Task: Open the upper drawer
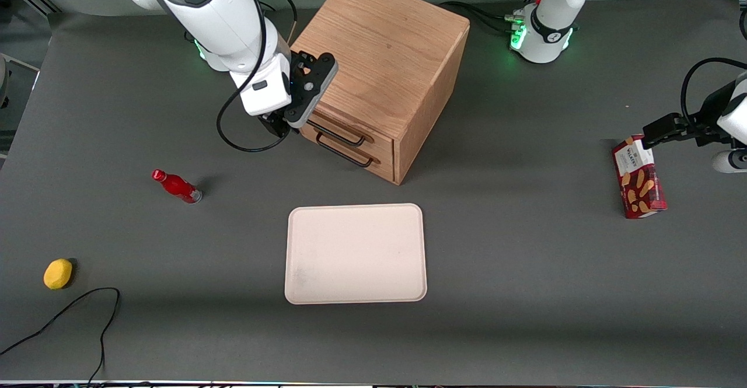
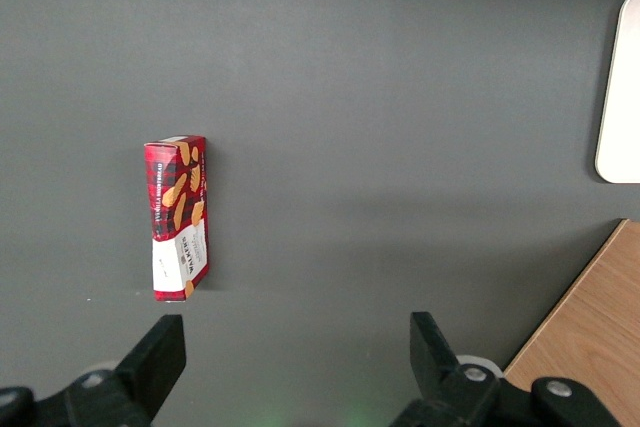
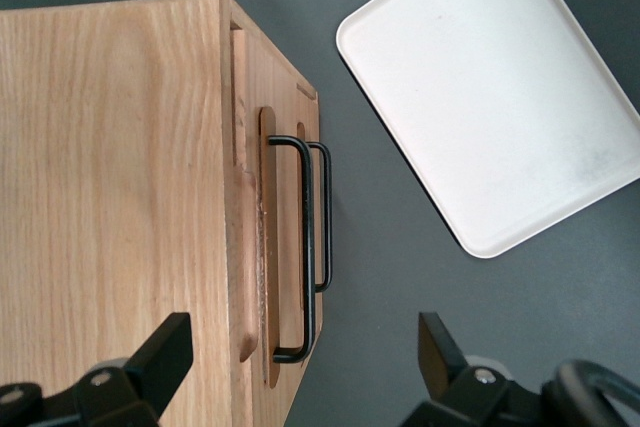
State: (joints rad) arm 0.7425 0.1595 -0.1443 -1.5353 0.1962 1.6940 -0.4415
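— Seen from the front, the right gripper (image 1: 279,124) hangs at the oak cabinet's (image 1: 385,55) drawer face, by the end of the handles toward the working arm's end of the table. The upper drawer (image 1: 349,126) sits closed, directly above the bottom drawer (image 1: 350,156), and the two black handles lie close together. What could go wrong?

— Picking the wrong bar. The upper handle (image 1: 341,133) and the lower handle (image 1: 345,153) look identical; a slightly low approach would open the bottom drawer instead. The cream tray (image 1: 355,254) lies in front of the cabinet, nearer the camera, but probably out of the drawer's reach.

— And the parked arm's wrist view?

— Only a red biscuit box (image 2: 179,218) on the table, an edge of the tray and a corner of the cabinet (image 2: 590,327). No bearing on the risk.

— The working wrist view?

— The gripper (image 3: 305,362) is spread wide, holding nothing, its fingers (image 3: 165,349) straddling the upper drawer's handle (image 3: 305,247) from above. One finger looks to be over the cabinet top (image 3: 110,197), so descending could strike wood. Closing off-centre near the bar's end might also slip or skew the pull.
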